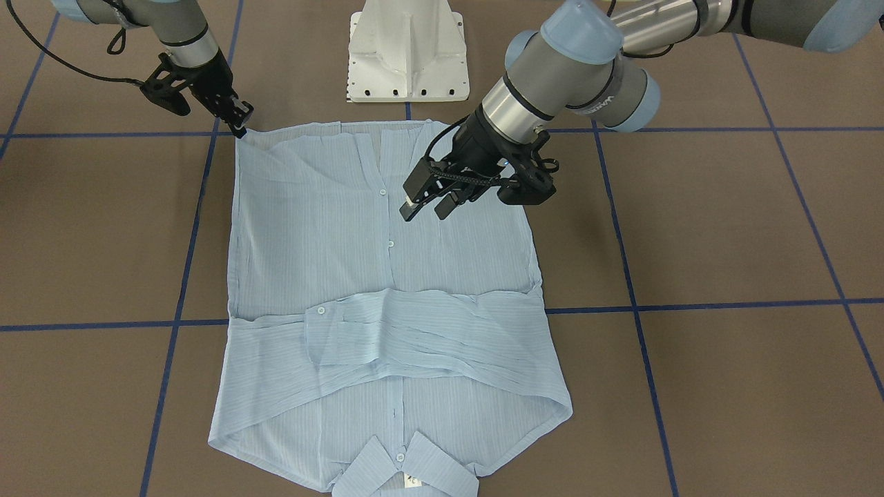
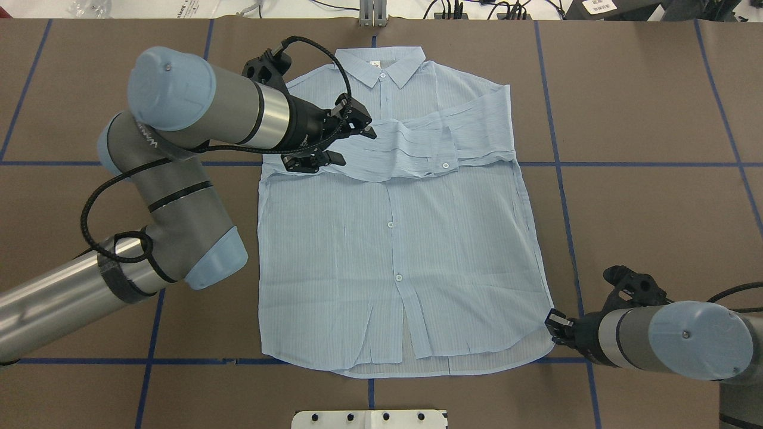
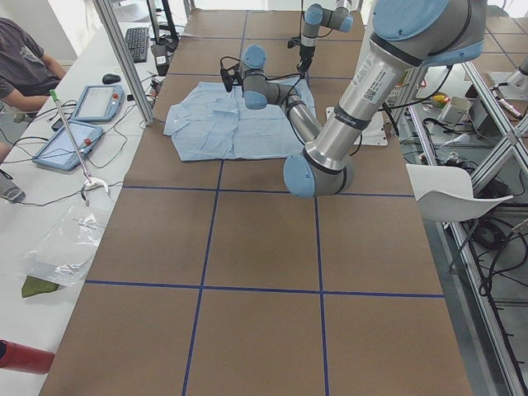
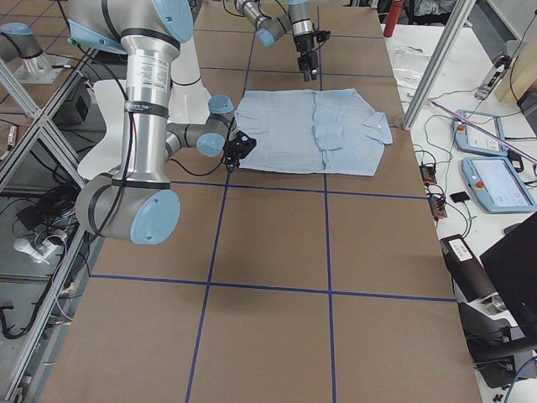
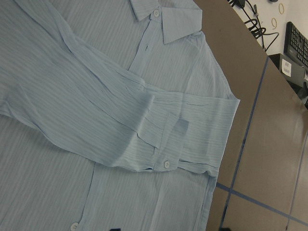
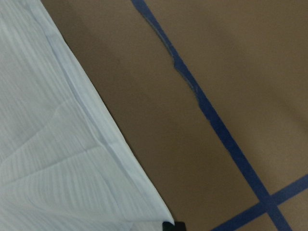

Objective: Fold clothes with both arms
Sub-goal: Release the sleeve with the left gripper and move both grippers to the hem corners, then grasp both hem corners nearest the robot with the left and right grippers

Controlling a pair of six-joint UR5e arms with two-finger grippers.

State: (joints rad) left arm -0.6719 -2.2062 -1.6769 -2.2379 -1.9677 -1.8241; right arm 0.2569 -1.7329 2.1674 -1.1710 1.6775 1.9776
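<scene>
Since the thin striped shirt (image 2: 393, 250) spread flat on the table (image 2: 644, 119) is light and limp, hem corners suit gripping: right pincer (image 2: 554, 323) sits at one, closure unclear, left pincer (image 1: 428, 206) hovers spread over it.

Open table (image 2: 644, 89) beside the shirt (image 2: 357, 262) — right arm low over it

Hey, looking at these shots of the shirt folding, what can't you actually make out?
1. Right gripper: whether it pinches the shirt's hem corner. The tips are too small in the table views and cut off by the bottom edge in its wrist view.
2. Neck tag: print too small, overhead view.
3. Shirt shoulder on the robot's left: hidden by the left arm, overhead view.
4. Collar: cut off by the bottom edge, front view.
</scene>
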